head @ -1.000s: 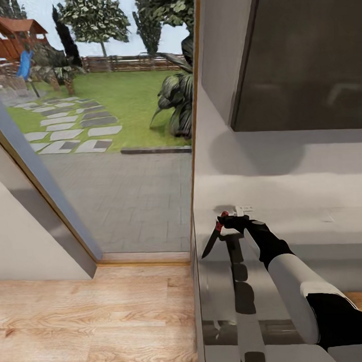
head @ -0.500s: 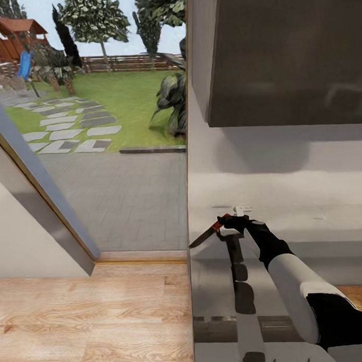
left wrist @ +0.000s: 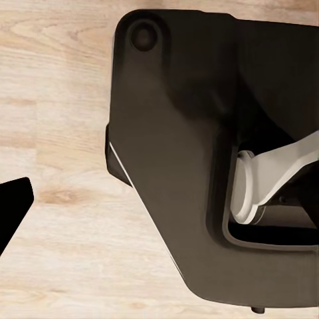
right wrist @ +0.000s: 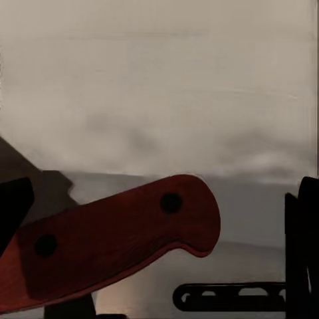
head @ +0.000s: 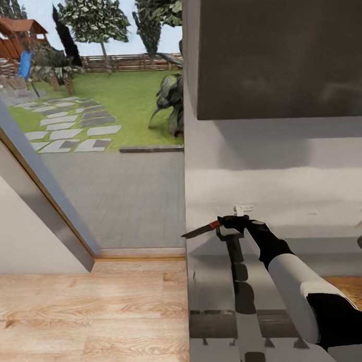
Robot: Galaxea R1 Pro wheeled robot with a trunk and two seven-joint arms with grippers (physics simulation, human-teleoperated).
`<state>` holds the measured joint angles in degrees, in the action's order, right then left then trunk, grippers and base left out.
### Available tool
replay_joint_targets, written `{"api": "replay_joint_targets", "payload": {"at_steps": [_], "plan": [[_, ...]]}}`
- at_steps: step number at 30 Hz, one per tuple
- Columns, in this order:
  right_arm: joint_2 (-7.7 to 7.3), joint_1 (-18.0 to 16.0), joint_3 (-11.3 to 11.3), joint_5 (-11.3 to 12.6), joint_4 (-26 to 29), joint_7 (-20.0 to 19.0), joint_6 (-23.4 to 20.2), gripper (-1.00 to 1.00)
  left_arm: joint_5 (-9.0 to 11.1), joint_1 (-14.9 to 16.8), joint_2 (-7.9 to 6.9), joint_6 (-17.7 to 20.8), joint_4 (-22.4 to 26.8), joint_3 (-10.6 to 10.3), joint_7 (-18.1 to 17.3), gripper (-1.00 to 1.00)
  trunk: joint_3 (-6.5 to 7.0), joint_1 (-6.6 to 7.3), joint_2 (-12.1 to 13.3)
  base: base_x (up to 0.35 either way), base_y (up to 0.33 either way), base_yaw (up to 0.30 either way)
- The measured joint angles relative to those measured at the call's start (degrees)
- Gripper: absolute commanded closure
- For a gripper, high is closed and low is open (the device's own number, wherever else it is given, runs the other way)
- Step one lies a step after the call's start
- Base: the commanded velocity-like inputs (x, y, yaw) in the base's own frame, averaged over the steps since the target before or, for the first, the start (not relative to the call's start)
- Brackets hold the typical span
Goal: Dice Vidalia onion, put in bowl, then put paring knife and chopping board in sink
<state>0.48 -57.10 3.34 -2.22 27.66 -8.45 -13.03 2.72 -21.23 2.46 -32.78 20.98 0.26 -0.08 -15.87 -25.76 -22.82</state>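
Pale wood plank floor (head: 92, 320) at lower left. Glass door (head: 95, 126) opens on grey paving, lawn, stepping stones, trees, wooden playset (head: 11, 35). Dark wall cabinet (head: 281, 52) on pale wall, right.

Paring knife (head: 202, 230) blade swung from pointing about 7 o'clock to about 9 o'clock, now near level. Right gripper (head: 228, 221) keeps clamping the handle. Camera panned right.

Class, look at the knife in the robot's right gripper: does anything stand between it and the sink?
It cannot be settled. The right gripper holds the knife over the grey countertop's end, blade out past the edge. The sink itself is not identifiable here, so the path to it cannot be judged.
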Motion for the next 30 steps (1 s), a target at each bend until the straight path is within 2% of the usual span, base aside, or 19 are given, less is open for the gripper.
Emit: {"api": "replay_joint_targets", "payload": {"at_steps": [10, 17, 30], "plan": [[0.02, 0.0, 0.0, 0.0, 0.0, 0.0, 0.0, -1.0, 0.1, 0.0, -0.01, 0.0, 0.0, 0.0, 0.0, -1.0, 0.0, 0.01, 0.0, -0.009, -0.002, 0.0], [0.0, 0.0, 0.0, 0.0, 0.0, 0.0, 0.0, -1.0, 0.1, 0.0, 0.07, 0.0, -0.3, 0.0, 0.0, -1.0, 0.0, -0.01, 0.0, -0.182, -0.023, 0.0], [0.0, 0.0, 0.0, 0.0, 0.1, 0.0, 0.0, -1.0, 0.1, 0.0, 0.03, 0.0, -0.4, 0.0, 0.0, -1.0, 0.0, 0.01, 0.0, -0.025, -0.001, 0.0]]}}
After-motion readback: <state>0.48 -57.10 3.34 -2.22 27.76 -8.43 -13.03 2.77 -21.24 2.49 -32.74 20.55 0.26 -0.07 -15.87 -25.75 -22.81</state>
